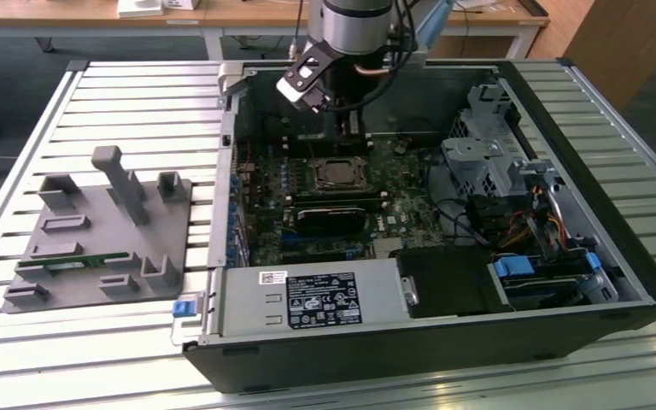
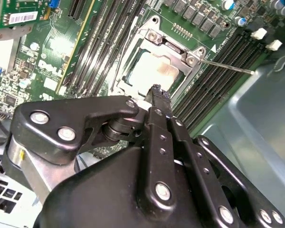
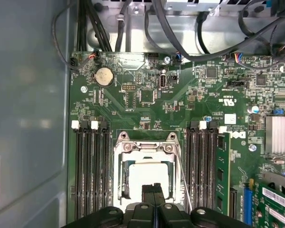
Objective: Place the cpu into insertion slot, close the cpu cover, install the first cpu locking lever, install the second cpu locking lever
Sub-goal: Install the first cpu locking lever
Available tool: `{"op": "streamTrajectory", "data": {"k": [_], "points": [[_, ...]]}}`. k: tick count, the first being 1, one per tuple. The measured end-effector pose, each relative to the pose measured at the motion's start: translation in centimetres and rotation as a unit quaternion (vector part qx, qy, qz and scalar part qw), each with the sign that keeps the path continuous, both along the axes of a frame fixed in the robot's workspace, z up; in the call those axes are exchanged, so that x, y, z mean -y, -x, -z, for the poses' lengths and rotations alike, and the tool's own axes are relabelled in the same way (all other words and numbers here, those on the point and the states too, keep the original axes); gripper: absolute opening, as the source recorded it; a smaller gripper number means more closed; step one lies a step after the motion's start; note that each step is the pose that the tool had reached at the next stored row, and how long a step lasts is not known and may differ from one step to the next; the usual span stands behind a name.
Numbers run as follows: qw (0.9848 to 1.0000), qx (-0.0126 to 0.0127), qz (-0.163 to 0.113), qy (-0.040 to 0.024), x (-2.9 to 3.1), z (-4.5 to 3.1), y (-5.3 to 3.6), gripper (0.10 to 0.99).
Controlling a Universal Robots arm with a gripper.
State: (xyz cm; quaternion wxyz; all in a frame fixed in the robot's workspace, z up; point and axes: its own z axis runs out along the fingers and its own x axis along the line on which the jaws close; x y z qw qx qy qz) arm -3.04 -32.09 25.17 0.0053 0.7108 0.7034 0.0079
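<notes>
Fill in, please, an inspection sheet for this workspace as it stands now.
Surface: slatted metal table, bearing an open computer case.
Job's things: cpu lies under the lowered cover; one thin lever sticks out sideways, unlatched as it seems.
Clutter: grey fixture holding a green stick, at the exterior view's left.
Grippers: gripper shut, empty, tips just over the cpu.
Cables: black cables along the case wall.
Surroundings: wooden desks behind.

cpu (image 3: pixel 147 172) top was matt silvery metal; cpu cover (image 3: pixel 145 147) was brighter bare metal. gripper (image 3: pixel 154 189) links were satin black with shiny screws. Table (image 1: pixel 134 94) was ribbed brushed metal.
</notes>
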Motion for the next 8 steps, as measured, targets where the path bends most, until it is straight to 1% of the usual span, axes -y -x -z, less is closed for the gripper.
{"op": "streamTrajectory", "data": {"k": [8], "points": [[1.0000, 0.0000, 0.000, 0.0000, 0.00, -1.47, 0.00, 0.106]]}}
